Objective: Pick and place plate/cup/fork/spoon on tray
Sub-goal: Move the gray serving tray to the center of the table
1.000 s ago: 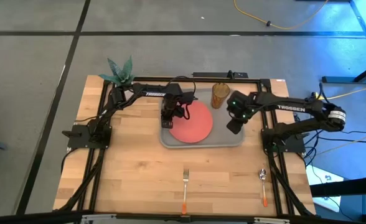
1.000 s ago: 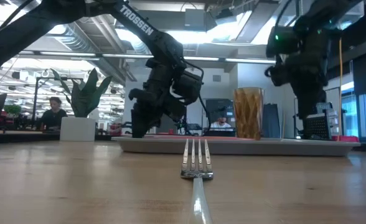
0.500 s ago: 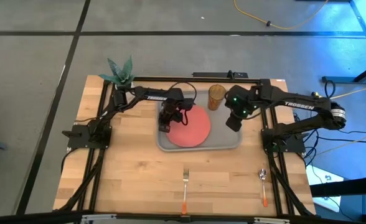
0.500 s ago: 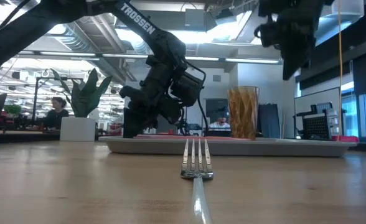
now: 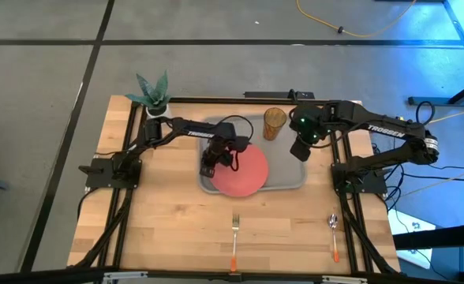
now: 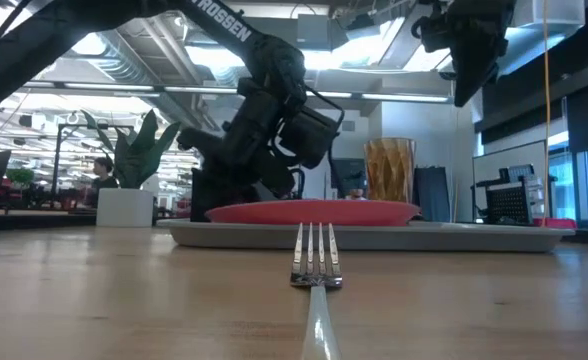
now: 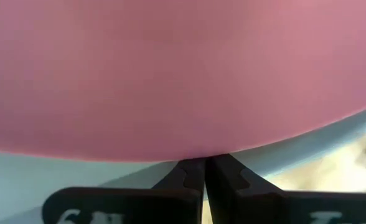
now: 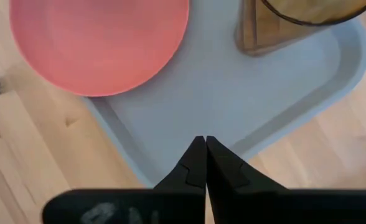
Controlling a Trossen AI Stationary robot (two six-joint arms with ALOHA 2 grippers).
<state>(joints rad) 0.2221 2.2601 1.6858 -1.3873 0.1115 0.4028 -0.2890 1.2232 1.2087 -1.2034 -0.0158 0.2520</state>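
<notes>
From above, the flat round coral-red plate [image 5: 241,170] lies on the large grey rectangular tray [image 5: 287,177], overhanging its near rim; the translucent amber tumbler [image 5: 274,122] stands at the tray's far edge. The left gripper [image 5: 207,167], fingers pressed together, sits at the plate's edge. Level with the table, the orange-handled fork [image 6: 316,262] lies nearest. The right gripper [image 8: 201,163] is closed and empty above the tray.

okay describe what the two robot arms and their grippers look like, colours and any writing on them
Both arms are dark, nearly black, jointed, with white TROSSEN lettering on a link. The left gripper and right gripper each have two dark tapered fingers with notched inner edges. Black cable loops at the left wrist; a green light glows on the right wrist.
</notes>
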